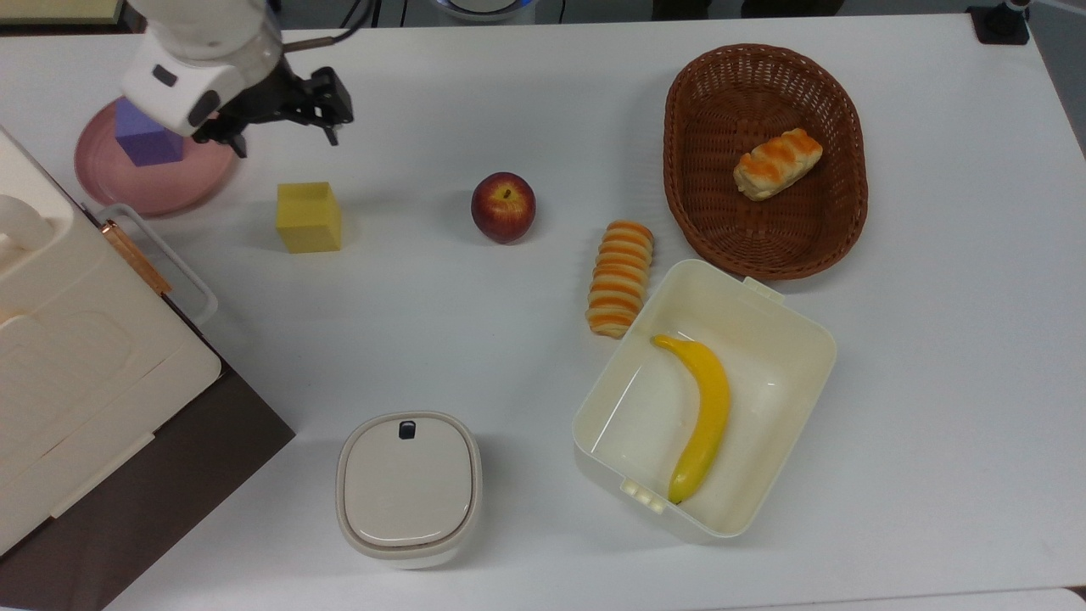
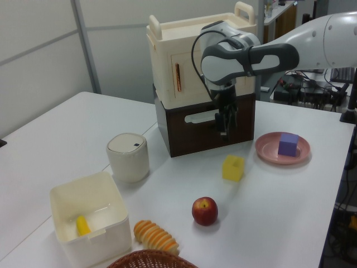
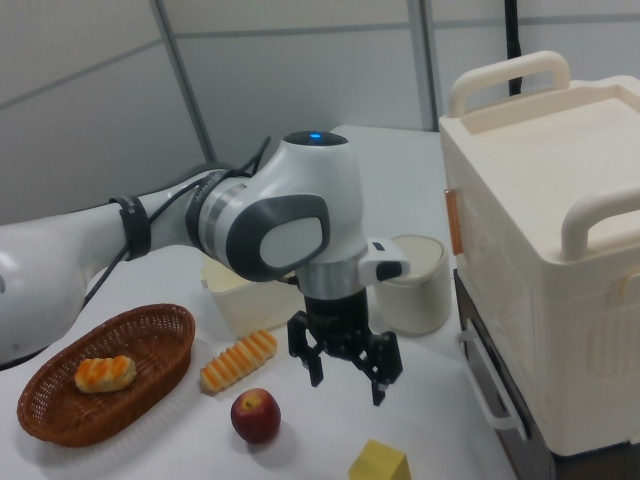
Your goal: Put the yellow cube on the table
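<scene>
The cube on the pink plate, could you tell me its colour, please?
Purple cube; clearest in the left view.

Top view straight down, left and right views low, oblique — opposite ends, sharing the table point(image 1: 543, 102).

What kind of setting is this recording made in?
Likely a robotics lab: a white table laid out with toy food and a yellow cube, partition walls, and desks with cables and equipment behind.

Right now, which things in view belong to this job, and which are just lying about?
Job: yellow cube, resting on the table; end effector, open above it.

Lying about: purple cube on pink plate, apple, basket, banana, lidded canister.
</scene>
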Tool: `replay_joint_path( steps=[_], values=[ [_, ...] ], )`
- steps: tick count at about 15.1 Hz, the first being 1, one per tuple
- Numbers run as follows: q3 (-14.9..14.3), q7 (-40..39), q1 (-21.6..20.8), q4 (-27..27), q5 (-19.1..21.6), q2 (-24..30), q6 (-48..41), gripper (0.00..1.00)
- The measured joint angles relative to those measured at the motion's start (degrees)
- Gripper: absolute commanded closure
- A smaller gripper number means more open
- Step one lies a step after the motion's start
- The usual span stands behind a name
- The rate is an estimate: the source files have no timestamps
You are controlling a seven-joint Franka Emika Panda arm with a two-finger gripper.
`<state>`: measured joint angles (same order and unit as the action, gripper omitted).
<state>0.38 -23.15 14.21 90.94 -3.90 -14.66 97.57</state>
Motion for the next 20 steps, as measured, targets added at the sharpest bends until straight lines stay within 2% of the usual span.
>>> replay_joint_path(
  steps=[3, 9, 14, 20],
  values=[
    [0.0, 5.3, -3.0, -0.4, 0.0, 0.2, 0.0, 0.00],
    [0.0, 22.4, -10.8, -2.9, -0.1, 2.8, 0.0, 0.00],
    [0.0, 26.4, -11.9, -3.0, -0.1, 6.9, -2.2, 0.00],
    [-0.6, 26.8, -11.9, -3.0, -0.1, 11.7, -3.7, 0.00]
  ],
)
